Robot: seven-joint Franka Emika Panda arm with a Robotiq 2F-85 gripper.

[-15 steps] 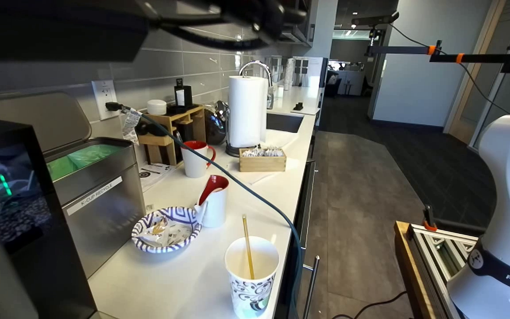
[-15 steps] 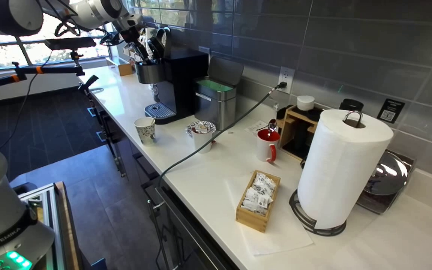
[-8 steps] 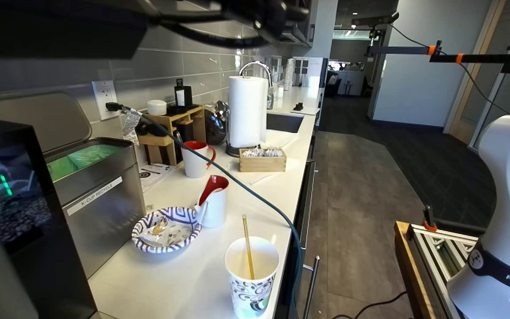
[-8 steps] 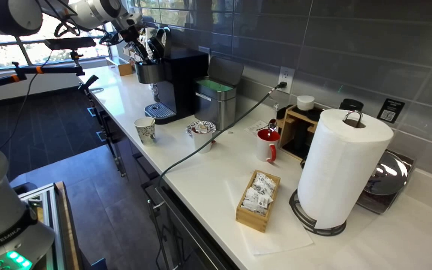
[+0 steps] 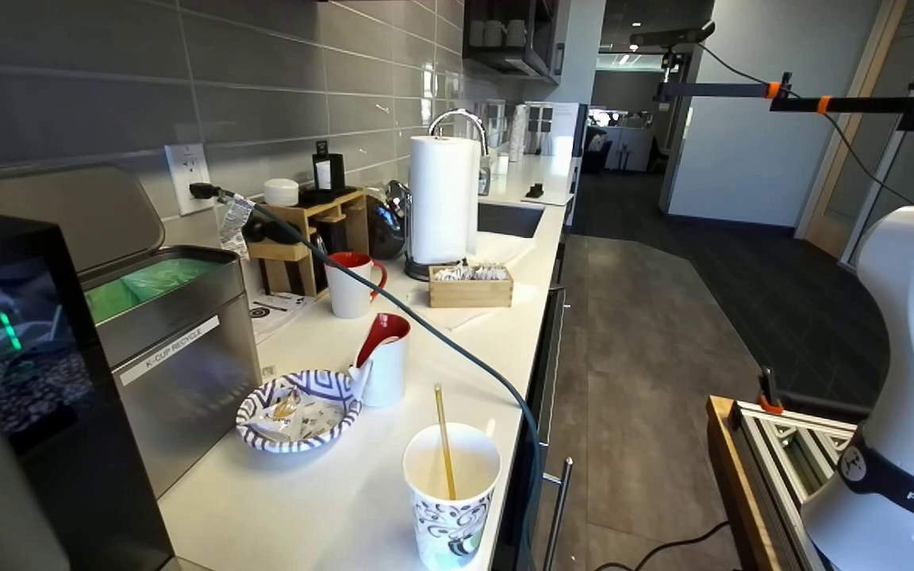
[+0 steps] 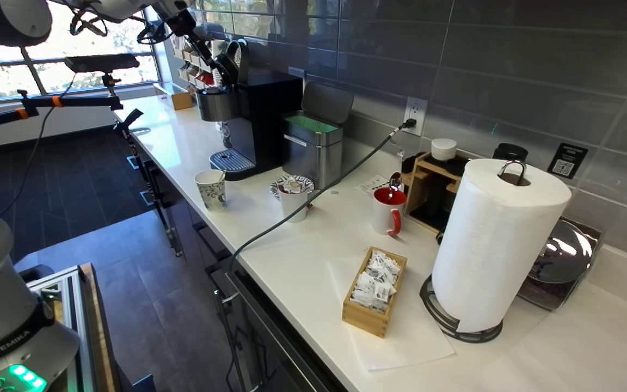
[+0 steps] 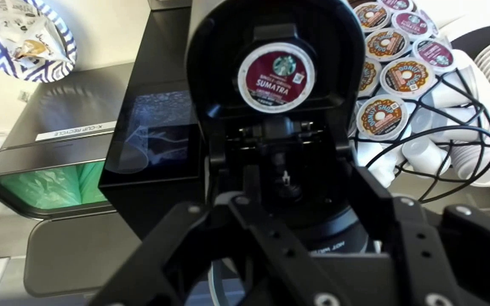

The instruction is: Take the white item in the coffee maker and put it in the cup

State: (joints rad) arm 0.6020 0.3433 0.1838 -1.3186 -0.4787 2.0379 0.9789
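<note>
In the wrist view the fingers (image 7: pixel 372 197) stand wide apart above the coffee maker (image 7: pixel 164 46), and the white-rimmed pod (image 7: pixel 276 77) with a maroon Sumatra label sits face up in the round black holder (image 7: pixel 219 80), between 11 and 12 o'clock from their gap and clear of both; other pods (image 7: pixel 407 77) lie heaped between 1 and 2 o'clock. In an exterior view the cup (image 6: pixel 213 193) stands upright on the surface (image 6: pixel 302 261) at 7 o'clock from the coffee maker, with the steel bin (image 6: pixel 302 155) at 4 o'clock. In an exterior view a stirrer (image 5: pixel 445 444) leans inside the cup, a patterned bowl (image 5: pixel 328 384) is at 10 o'clock from it, and a red-lined mug (image 5: pixel 385 373) is at 11 o'clock
</note>
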